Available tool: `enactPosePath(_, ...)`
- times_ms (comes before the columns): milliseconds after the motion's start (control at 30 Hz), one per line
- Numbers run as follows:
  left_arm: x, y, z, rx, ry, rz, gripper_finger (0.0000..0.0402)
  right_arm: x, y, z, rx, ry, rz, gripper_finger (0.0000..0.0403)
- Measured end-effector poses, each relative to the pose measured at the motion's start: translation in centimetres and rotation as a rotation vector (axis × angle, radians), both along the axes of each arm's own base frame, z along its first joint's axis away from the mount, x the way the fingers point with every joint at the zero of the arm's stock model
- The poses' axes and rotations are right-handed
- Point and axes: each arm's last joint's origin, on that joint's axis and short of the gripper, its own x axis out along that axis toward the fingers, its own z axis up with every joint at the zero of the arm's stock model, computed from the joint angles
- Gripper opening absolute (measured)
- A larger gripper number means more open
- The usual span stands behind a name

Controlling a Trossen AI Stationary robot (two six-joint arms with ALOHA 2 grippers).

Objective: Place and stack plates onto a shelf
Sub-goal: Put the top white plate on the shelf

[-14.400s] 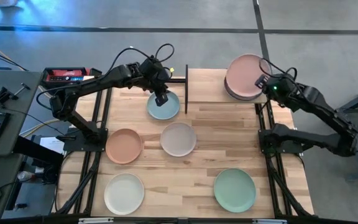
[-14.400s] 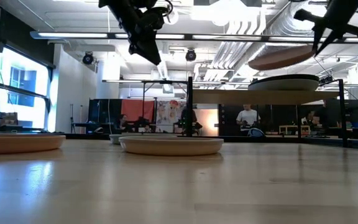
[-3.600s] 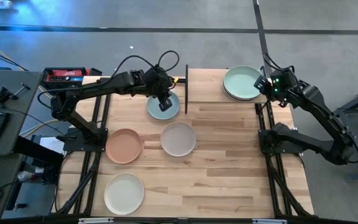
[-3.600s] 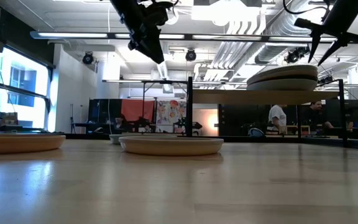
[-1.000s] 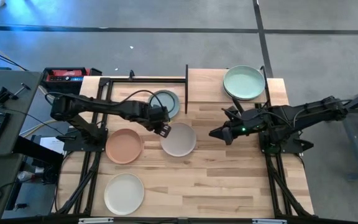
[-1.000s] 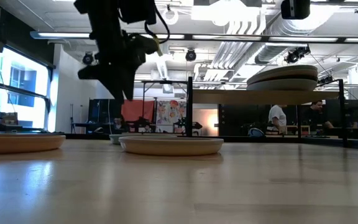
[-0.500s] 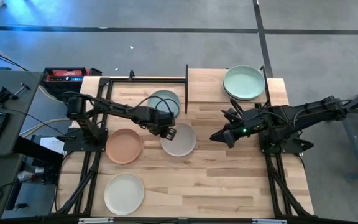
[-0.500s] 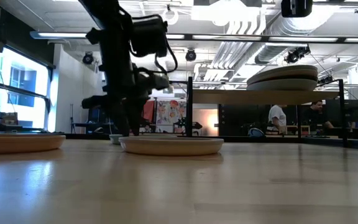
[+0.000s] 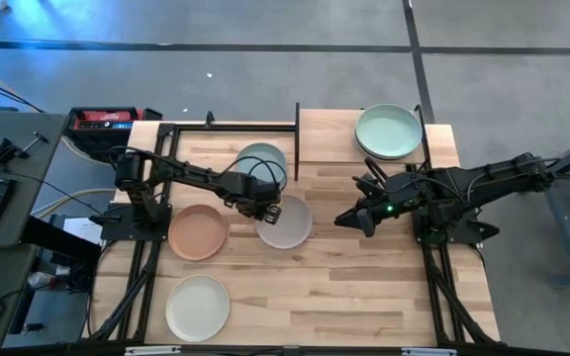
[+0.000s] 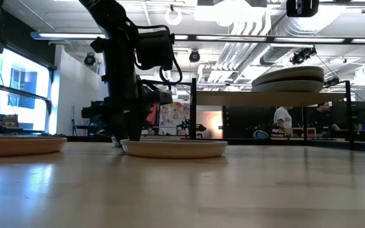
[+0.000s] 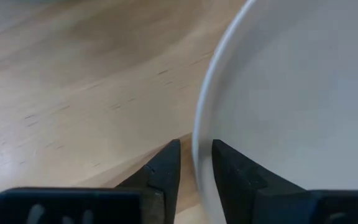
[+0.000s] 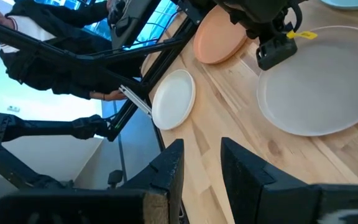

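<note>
Four plates lie on the surface: blue plate (image 9: 264, 161) near the far edge, grey plate (image 9: 285, 222) mid-surface, orange plate (image 9: 198, 231) toward the left edge, cream plate (image 9: 198, 308) at the near-left corner. Green plate (image 9: 389, 131) tops a stack on the shelf (image 9: 327, 136) at the far-right corner. Left tool (image 9: 266, 210) is down at the grey plate's left rim, fingers (image 11: 166, 167) narrow, straddling it. Right tool (image 9: 349, 218) hovers toward the right edge, narrowly open, holding nothing.
</note>
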Motion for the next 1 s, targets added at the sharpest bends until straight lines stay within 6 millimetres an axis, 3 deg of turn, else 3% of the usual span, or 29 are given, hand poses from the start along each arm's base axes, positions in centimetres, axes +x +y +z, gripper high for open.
enactPosePath(233, 0.1, 0.0, 0.4, 0.024, -0.03, -0.037, 0.0008, 0.0, 0.0, 0.0, 0.0, 0.001, 0.0, 0.0089)
enactPosePath(500, 0.7, -0.5, 1.2, 0.063, -0.05, -0.121, 0.0003, 0.0, 0.0, 0.0, 0.009, 0.006, -0.005, 0.0089)
enactPosePath(700, 0.8, -1.2, 3.5, 0.136, -0.103, -0.206, 0.0002, 0.0, 0.0, -0.1, 0.008, 0.009, -0.006, 0.0089)
enactPosePath(1000, -0.8, -1.9, 8.0, 0.21, -0.206, -0.299, 0.0001, 0.2, -0.5, 0.2, -0.035, -0.027, -0.052, 0.0092)
